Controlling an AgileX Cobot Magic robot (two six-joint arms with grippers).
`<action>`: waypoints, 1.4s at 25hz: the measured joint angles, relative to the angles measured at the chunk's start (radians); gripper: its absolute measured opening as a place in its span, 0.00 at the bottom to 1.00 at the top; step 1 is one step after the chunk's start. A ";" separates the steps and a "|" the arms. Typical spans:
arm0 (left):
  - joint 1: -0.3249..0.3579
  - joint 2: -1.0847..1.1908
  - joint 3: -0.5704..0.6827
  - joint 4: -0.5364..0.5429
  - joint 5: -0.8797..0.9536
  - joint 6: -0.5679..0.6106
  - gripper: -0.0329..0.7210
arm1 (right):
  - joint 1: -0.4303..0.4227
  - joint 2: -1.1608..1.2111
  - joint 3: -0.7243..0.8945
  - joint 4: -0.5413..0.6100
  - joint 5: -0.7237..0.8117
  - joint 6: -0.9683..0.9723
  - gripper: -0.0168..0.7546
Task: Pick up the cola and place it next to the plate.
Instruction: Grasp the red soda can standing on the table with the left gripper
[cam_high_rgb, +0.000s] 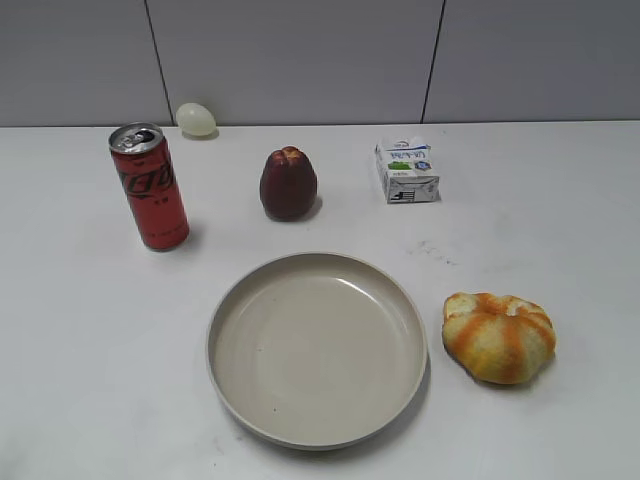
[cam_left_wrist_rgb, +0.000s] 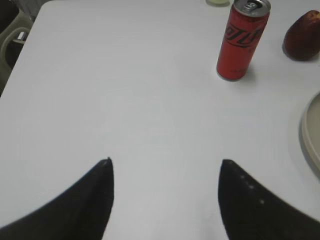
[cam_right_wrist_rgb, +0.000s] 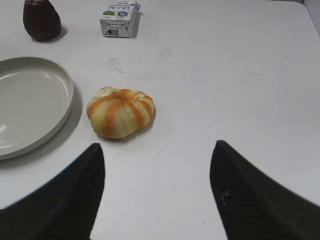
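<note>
The cola (cam_high_rgb: 150, 186), a tall slim red can with black lettering and a silver top, stands upright at the back left of the white table; it also shows in the left wrist view (cam_left_wrist_rgb: 242, 42). The plate (cam_high_rgb: 228, 300), a wide beige dish, lies empty at the front centre, its rim in the left wrist view (cam_left_wrist_rgb: 311, 131) and the right wrist view (cam_right_wrist_rgb: 64, 107). My left gripper (cam_left_wrist_rgb: 166, 162) is open and empty, well short of the cola. My right gripper (cam_right_wrist_rgb: 157, 147) is open and empty, near the bun. Neither gripper shows in the exterior view.
A dark red fruit (cam_high_rgb: 288, 184) stands behind the plate. A small milk carton (cam_high_rgb: 407, 170) sits at the back right. An orange-striped bun (cam_high_rgb: 499, 336) lies right of the plate. A pale egg-shaped thing (cam_high_rgb: 196, 119) rests by the back wall. The table's left edge (cam_left_wrist_rgb: 22, 42) is near.
</note>
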 joint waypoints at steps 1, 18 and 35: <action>0.000 0.049 -0.017 0.001 -0.025 0.000 0.71 | 0.000 0.000 0.000 0.000 0.000 0.000 0.71; -0.229 0.892 -0.522 0.031 -0.190 0.000 0.89 | 0.000 0.000 0.000 0.000 0.000 0.000 0.71; -0.321 1.351 -0.792 0.044 -0.198 0.000 0.89 | 0.000 0.000 0.000 0.000 0.000 0.000 0.71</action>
